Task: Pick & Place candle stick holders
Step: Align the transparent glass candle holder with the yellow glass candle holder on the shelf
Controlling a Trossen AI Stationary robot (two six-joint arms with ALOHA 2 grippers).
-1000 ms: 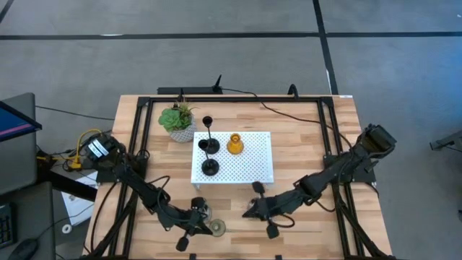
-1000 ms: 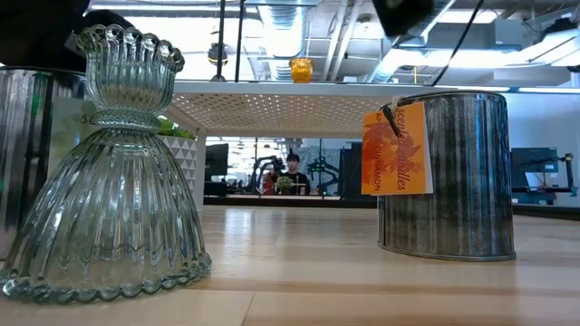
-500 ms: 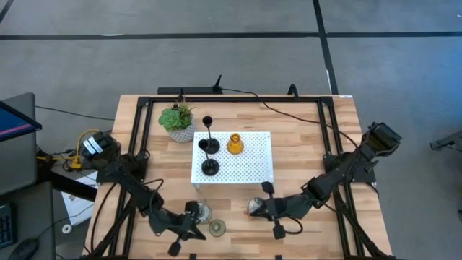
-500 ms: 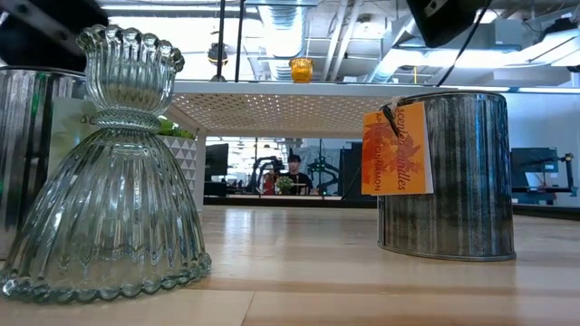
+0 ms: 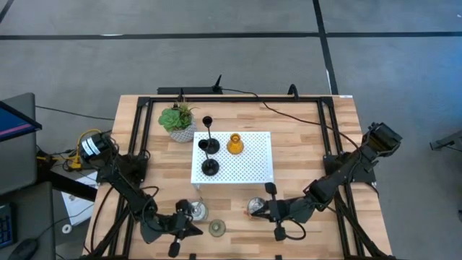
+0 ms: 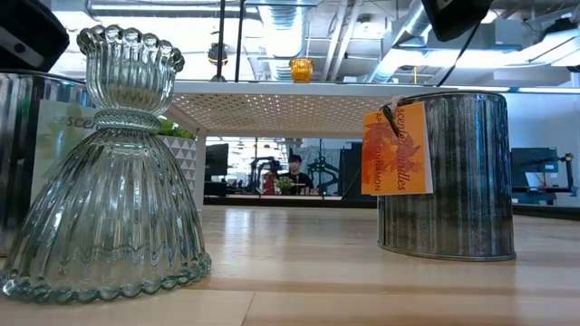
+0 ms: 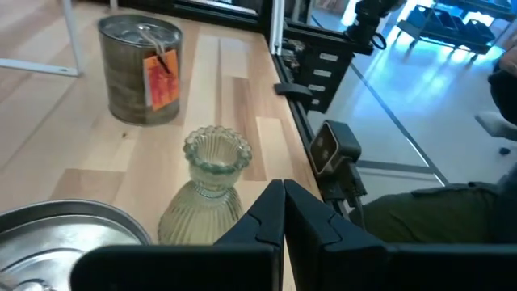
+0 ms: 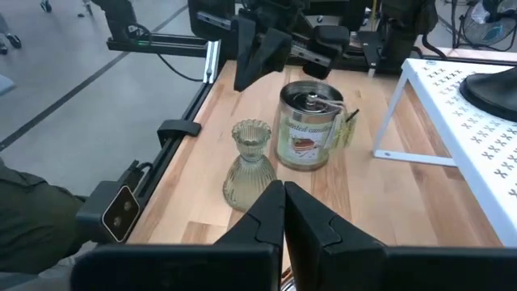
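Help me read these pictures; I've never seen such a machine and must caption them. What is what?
Two dark robot arms work at a wooden table. One picture looks straight down, one looks level across the tabletop, and two come from cameras on the wrists. The left gripper and right gripper are both shut and hold nothing. On the white platform stand black holders and an amber one. Near the front sit a green glass holder, two metal tins and, farther back, a plant.

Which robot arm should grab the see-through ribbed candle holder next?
Probably the left. In the high view its gripper sits right beside the pale green ribbed holder near the table's front edge, jaws shut. The right gripper is farther off, next to a silvery cup.
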